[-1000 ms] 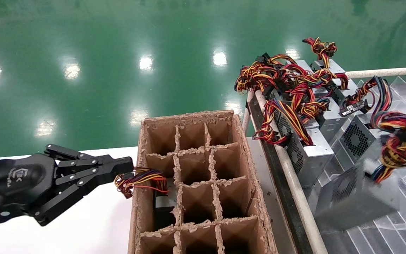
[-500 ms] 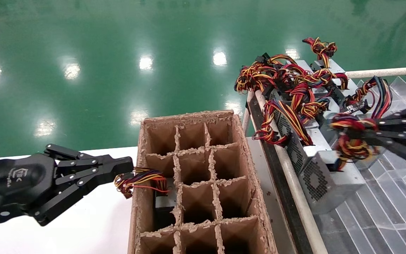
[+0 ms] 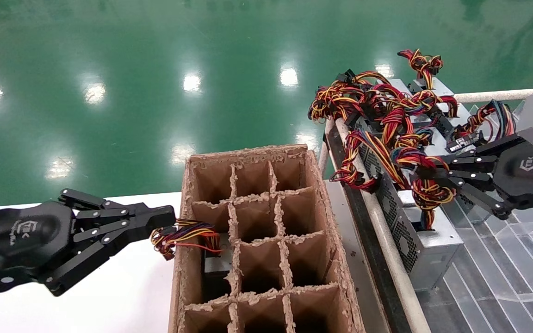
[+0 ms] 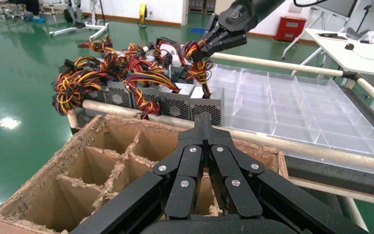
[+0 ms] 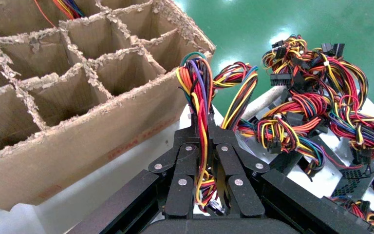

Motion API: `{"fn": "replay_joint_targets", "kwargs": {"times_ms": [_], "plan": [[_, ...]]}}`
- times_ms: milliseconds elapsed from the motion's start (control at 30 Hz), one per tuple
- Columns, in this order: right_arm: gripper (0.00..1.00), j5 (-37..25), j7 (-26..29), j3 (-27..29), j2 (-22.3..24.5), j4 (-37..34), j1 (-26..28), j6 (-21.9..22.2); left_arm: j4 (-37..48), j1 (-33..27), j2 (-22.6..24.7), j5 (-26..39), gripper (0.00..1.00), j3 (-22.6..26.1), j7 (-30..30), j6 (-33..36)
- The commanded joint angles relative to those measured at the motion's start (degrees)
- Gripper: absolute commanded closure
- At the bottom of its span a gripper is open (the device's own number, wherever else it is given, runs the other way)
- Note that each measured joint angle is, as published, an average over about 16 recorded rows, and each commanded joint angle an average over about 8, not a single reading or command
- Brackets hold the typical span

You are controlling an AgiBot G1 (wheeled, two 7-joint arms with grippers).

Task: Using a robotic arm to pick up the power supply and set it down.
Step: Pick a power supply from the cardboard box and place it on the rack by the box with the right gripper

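Note:
The power supply [image 3: 434, 238] is a silver box with a perforated side, standing at the near end of a row just inside the rack's rail. Its bundle of red, yellow and black wires [image 3: 426, 194] rises into my right gripper [image 3: 426, 175], which is shut on the wires above the box. In the right wrist view the wires [image 5: 199, 92] run between the fingers of the right gripper [image 5: 200, 129]. My left gripper [image 3: 169, 215] is shut and hangs by the carton's left wall; in its own view the left gripper [image 4: 203, 119] holds nothing.
A cardboard carton [image 3: 248, 152] with divider cells stands in the middle; one left cell holds another supply [image 3: 215, 263] with its wires [image 3: 183, 233] spilling over the wall. More silver supplies with tangled wires [image 3: 387, 106] line the rail [image 3: 387, 249]. A clear tray [image 3: 502, 277] lies on the right.
My right gripper has swung left with the power supply hanging by its wires; the box went from tilted over the clear tray to upright beside the rail. The left arm stayed still.

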Motion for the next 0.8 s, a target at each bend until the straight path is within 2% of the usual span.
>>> {"fn": "replay_joint_targets", "kwargs": {"times_ms": [33, 67, 100, 133, 600, 800], "plan": [[0.2, 0.5, -0.2, -0.1, -0.2, 0.0, -0.5, 0.6, 0.0, 0.0, 0.0, 0.0, 1.0, 0.0, 0.0, 0.0], [0.08, 0.6, -0.2, -0.1, -0.2, 0.0, -0.5, 0.6, 0.0, 0.0, 0.0, 0.0, 1.0, 0.0, 0.0, 0.0], [0.01, 0.6, -0.1, -0.1, -0.3, 0.0, -0.5, 0.6, 0.0, 0.0, 0.0, 0.0, 1.0, 0.0, 0.0, 0.0], [0.0, 0.6, 0.0, -0.1, -0.3, 0.1, -0.5, 0.5, 0.0, 0.0, 0.0, 0.0, 1.0, 0.0, 0.0, 0.0], [0.0, -0.3, 2.0, 0.0, -0.4, 0.2, 1.0, -1.9, 0.0, 0.0, 0.0, 0.0, 1.0, 0.0, 0.0, 0.0], [0.0, 1.1, 2.2, 0.3, -0.3, 0.2, 1.0, -1.8, 0.0, 0.0, 0.0, 0.0, 1.0, 0.0, 0.0, 0.0]]}}
